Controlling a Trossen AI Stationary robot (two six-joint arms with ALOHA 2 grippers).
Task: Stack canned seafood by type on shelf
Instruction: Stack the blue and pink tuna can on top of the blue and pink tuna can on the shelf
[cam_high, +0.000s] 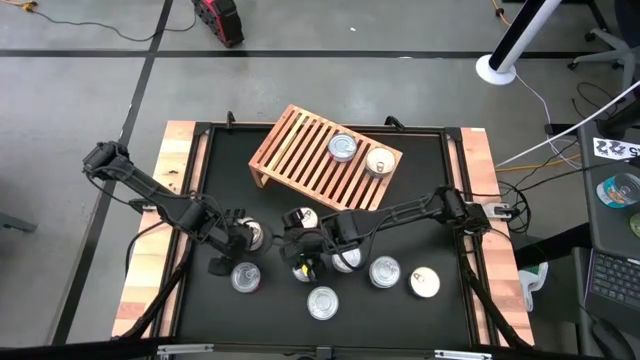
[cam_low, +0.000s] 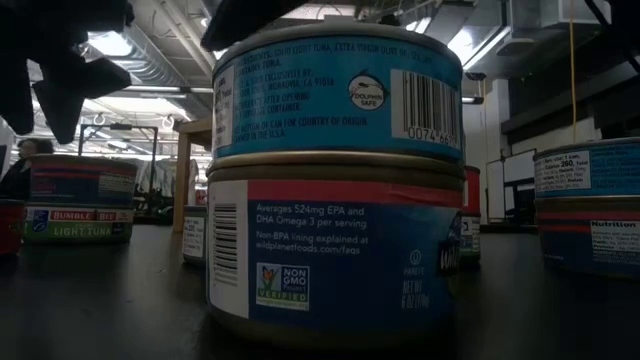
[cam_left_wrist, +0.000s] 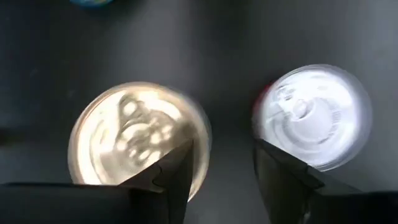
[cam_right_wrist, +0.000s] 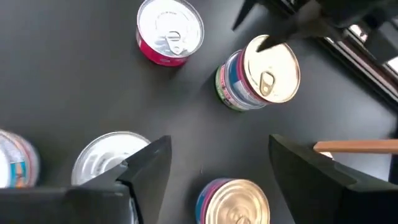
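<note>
Jaws of both arms stand apart and hold nothing. The left gripper (cam_high: 232, 240) hangs over a two-can stack (cam_high: 254, 236) on the dark surface (cam_high: 420, 200), on the near side of the shelf (cam_high: 322, 158); its wrist view shows open space between its fingers, with a gold-lidded can (cam_left_wrist: 138, 132) under one and a white-lidded can (cam_left_wrist: 313, 115) under the other. The right gripper (cam_high: 305, 245) hovers near the shelf's front edge among loose cans, its fingers framing bare surface.

Two cans (cam_high: 343, 148) already sit on the shelf's slats. The rest, about eight stacks and single cans, lie in front of the shelf.

To do this step well, I'd judge the left arm should lift straight up clear of the stack before moving off sideways, so a finger does not clip the top can. The next pick should be centred on one lid, jaws clearing neighbouring cans.

Readable writing, in the low view: the nearest stack's lower can (cam_low: 335, 250) says "NON GMO", "EPA and DHA Omega 3 per serving" and "wildplanetfoods.com"; its upper can (cam_low: 335, 90) mentions tuna and carries a barcode. A can to the side (cam_low: 80, 205) reads "BUMBLE BEE" and "LIGHT TUNA".
</note>
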